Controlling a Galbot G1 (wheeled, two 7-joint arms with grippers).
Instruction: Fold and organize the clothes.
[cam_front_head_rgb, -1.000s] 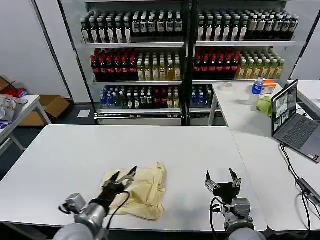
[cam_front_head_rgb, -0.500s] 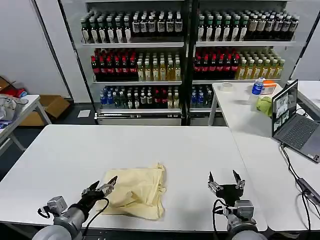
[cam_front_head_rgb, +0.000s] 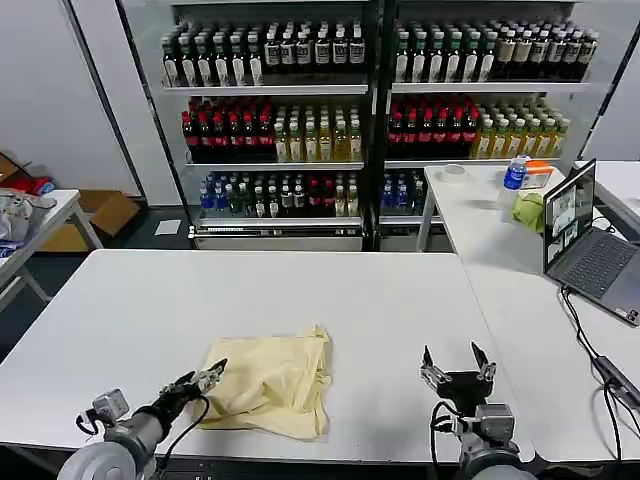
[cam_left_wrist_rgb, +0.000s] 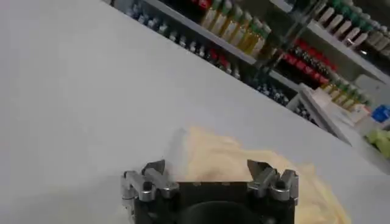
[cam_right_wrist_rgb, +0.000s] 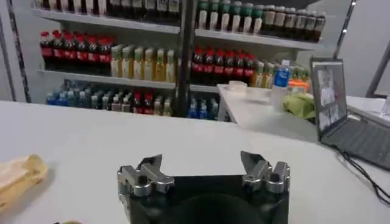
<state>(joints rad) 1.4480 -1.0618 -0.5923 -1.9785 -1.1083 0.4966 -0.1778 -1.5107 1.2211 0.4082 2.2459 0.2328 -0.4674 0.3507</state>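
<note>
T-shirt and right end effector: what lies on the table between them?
Nothing. In the head view, bare white table separates the T-shirt from the open right end effector.

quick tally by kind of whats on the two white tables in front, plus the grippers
T-shirt: 1, cream-yellow, on the front table
Laptop: 1, open, on the side table
Blue bottle: 1
Yellow-green lump: 1
Grippers: 2, left gripper and right gripper, both open
White roll: 1
Orange packet: 1
Total: at least 8
</note>
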